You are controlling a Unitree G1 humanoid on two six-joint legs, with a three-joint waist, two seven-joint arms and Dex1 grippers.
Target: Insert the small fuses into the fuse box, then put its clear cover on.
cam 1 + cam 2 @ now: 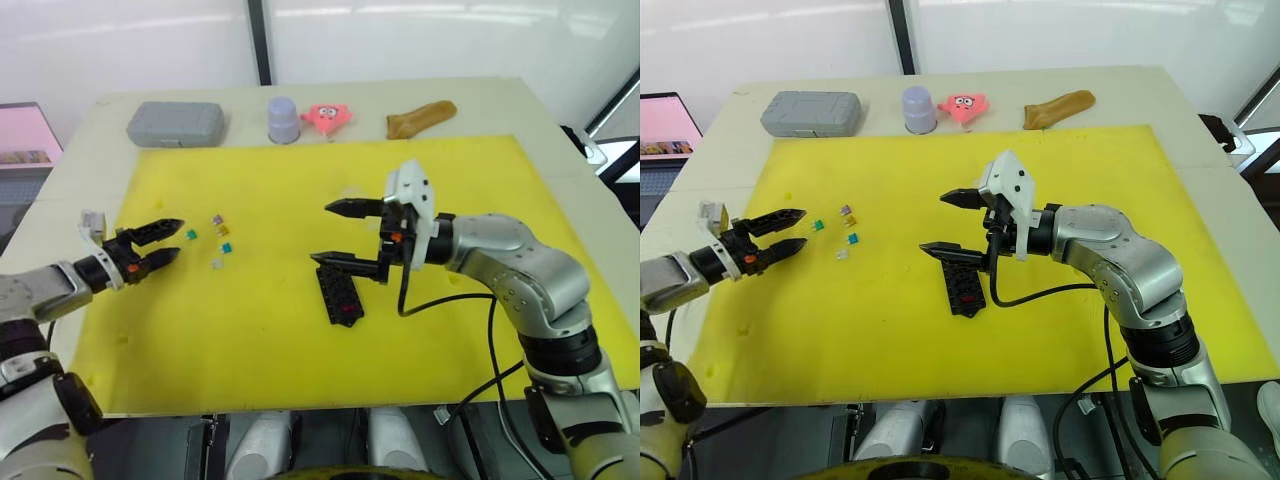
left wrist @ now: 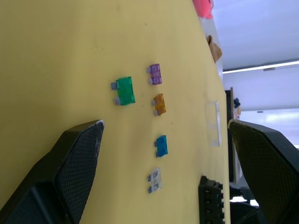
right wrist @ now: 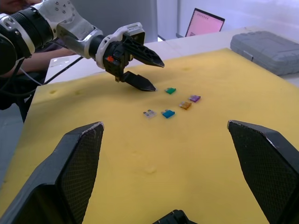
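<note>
Fuse box [image 1: 340,295]: black, slotted | fuses [image 1: 221,243]: green, purple, tan, teal, white, loose | both tools gaping

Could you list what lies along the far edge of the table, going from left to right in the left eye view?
Grey case → lilac cup → pink star toy → brown object.
</note>
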